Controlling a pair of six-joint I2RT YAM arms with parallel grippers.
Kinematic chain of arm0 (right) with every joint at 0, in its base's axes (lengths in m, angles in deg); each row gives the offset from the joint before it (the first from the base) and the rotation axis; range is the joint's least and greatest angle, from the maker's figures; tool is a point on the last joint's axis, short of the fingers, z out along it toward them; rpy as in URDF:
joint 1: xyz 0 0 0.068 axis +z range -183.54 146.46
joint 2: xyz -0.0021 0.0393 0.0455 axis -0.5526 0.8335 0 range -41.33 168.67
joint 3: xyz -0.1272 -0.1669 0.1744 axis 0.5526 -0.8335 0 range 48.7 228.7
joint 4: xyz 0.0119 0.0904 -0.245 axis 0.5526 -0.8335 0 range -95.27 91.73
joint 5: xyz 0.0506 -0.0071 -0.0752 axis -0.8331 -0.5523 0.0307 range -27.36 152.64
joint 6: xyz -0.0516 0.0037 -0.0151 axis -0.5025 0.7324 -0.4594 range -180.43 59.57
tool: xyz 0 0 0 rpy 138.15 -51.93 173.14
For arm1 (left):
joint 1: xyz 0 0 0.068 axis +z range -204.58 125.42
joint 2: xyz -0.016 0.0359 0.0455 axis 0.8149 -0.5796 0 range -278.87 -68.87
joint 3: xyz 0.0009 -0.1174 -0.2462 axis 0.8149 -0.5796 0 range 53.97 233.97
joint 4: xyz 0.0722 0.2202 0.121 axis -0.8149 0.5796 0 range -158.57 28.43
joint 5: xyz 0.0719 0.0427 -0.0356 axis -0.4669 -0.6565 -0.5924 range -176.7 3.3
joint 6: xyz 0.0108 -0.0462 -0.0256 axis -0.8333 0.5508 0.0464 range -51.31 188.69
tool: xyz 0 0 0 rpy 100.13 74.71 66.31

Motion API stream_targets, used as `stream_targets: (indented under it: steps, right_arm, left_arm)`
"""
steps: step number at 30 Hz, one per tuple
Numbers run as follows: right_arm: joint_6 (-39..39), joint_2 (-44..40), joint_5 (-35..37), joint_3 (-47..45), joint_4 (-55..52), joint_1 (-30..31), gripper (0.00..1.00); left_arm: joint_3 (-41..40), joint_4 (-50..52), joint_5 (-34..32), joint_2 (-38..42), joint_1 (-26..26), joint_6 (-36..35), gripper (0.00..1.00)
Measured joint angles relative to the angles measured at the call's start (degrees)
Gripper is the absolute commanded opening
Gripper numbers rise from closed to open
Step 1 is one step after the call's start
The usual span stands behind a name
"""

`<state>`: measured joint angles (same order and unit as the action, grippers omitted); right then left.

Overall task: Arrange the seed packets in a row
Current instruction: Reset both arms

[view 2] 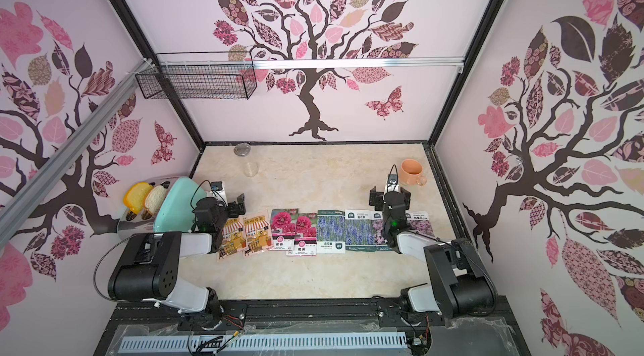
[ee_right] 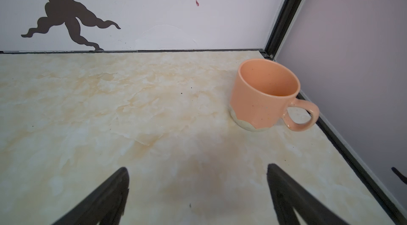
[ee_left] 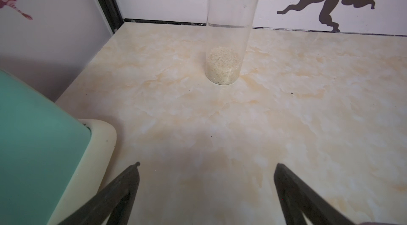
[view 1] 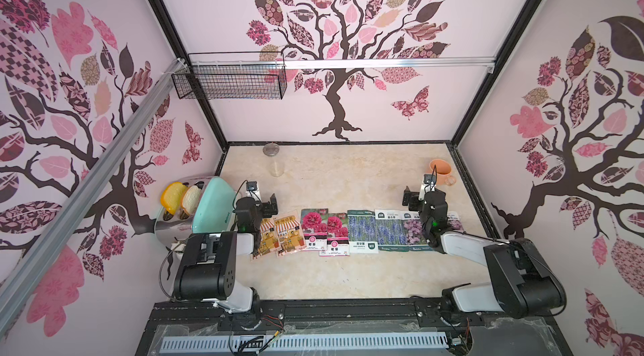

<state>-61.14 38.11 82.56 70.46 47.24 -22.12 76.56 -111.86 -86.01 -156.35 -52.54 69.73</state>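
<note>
Mostly Chinese print on seed packets [view 1: 334, 232], too small; left fingers [ee_left: 123, 193] apart, empty; right fingers [ee_right: 286, 193] apart, empty.

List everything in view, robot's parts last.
seed packets: eight, in orange, red-pink, lavender and pink-purple pairs, one row across the table; rightmost two partly hidden.
glass jar: one, clear with metal lid, back left.
mug: one, peach, back right corner.
toaster: one, mint and silver, left edge.
bread slices: two, yellow and white, in the toaster.
wire basket: one, black, back wall.
left tool: one, black, open, behind the row's left end.
right tool: one, black, open, behind the row's right end.
</note>
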Motion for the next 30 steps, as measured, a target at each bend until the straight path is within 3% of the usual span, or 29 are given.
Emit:
stream_targets:
  steps: [11, 16, 22, 25, 30]
  right_arm:
    - [-1.29, 6.01, -1.2, -7.5, 17.73, -1.49, 0.99]
    - [-1.29, 6.25, -1.95, -7.52, 19.67, -1.62, 0.99]
    - [-1.25, 6.25, -2.73, -7.5, 20.28, -1.88, 0.99]
    - [-0.52, 7.48, -8.0, -7.06, 20.61, -5.05, 0.99]
    - [1.25, 10.1, -9.68, -6.71, 20.13, -8.28, 0.99]
  left_arm:
    - [-0.04, -3.91, -0.04, -1.51, 0.66, 0.02, 0.97]
    - [-0.07, -4.28, -0.48, -1.51, 0.42, 0.04, 0.97]
    - [-3.98, -9.4, -5.53, -1.49, -2.8, -0.22, 0.97]
    - [-3.85, -9.22, -6.84, -1.49, -2.08, 0.37, 0.97]
    - [-1.49, -7.78, -9.53, -1.51, -1.22, 1.38, 0.97]
